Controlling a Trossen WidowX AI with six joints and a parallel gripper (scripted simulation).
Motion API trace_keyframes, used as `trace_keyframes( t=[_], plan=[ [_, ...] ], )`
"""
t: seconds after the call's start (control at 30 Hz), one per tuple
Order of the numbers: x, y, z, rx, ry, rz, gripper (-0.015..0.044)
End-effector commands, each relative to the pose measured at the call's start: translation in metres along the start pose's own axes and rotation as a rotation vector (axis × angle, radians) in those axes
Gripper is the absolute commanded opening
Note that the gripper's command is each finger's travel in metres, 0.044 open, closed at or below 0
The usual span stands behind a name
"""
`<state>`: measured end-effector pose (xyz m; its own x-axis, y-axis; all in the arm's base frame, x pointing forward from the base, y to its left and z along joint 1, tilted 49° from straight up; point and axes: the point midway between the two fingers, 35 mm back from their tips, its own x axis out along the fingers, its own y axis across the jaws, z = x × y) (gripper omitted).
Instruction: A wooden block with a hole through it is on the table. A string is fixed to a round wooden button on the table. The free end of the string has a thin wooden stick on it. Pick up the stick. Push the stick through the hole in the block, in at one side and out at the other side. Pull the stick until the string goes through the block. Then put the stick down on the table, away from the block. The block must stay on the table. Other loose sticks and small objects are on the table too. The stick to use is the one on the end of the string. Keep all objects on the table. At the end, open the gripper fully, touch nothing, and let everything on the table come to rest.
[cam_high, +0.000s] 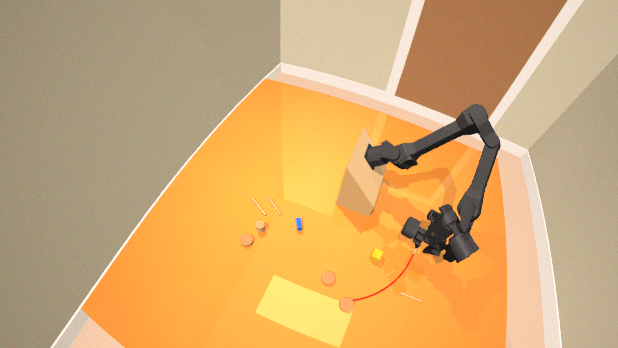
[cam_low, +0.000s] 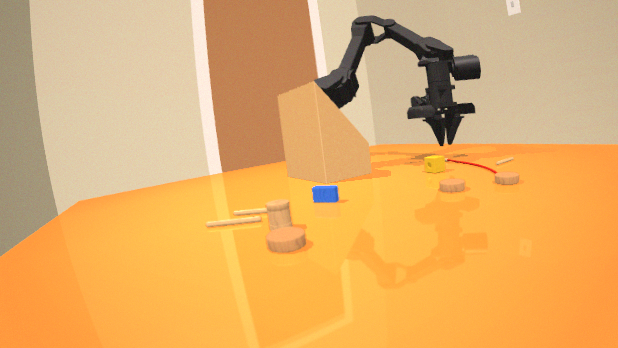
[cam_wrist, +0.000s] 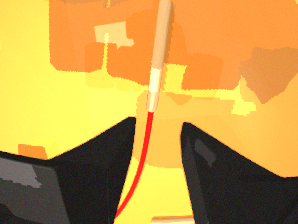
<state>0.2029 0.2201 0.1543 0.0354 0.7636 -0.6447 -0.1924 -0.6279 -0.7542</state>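
Observation:
The yellow block (cam_high: 377, 254) (cam_low: 434, 164) stands on the table, with a dark hole in one face in the exterior view. The red string (cam_high: 392, 284) (cam_low: 472, 164) (cam_wrist: 145, 160) curves from the round wooden button (cam_high: 347, 304) (cam_low: 507, 178) to the stick (cam_wrist: 161, 40). The stick lies on the table with its pale string end toward my fingers in the wrist view; the arm mostly hides it in the top view. My gripper (cam_low: 445, 144) (cam_wrist: 158, 127) is partly open and empty, above the table. In the wrist view the string passes between the fingertips, below them.
A loose stick (cam_high: 411, 297) (cam_low: 505, 161) lies beyond the button. Another wooden disc (cam_high: 328, 277) (cam_low: 452, 185) lies near the yellow block. A blue block (cam_high: 299, 223) (cam_low: 325, 194), a peg (cam_high: 260, 226) (cam_low: 279, 215), a disc and two sticks lie farther off. A large tan wedge (cam_high: 357, 185) (cam_low: 305, 135) stands by the arm's base.

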Motion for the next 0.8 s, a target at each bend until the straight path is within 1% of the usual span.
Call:
trace_keyframes(
  t=[0.0,0.57,0.77],
  plan=[
    [0.008,0.003,0.0,0.012,-0.002,0.008,0.0124],
    [0.036,0.003,0.002,0.013,-0.002,0.003,0.0124],
    [0.038,0.003,0.003,0.013,-0.003,0.002,0.0124]
  ],
)
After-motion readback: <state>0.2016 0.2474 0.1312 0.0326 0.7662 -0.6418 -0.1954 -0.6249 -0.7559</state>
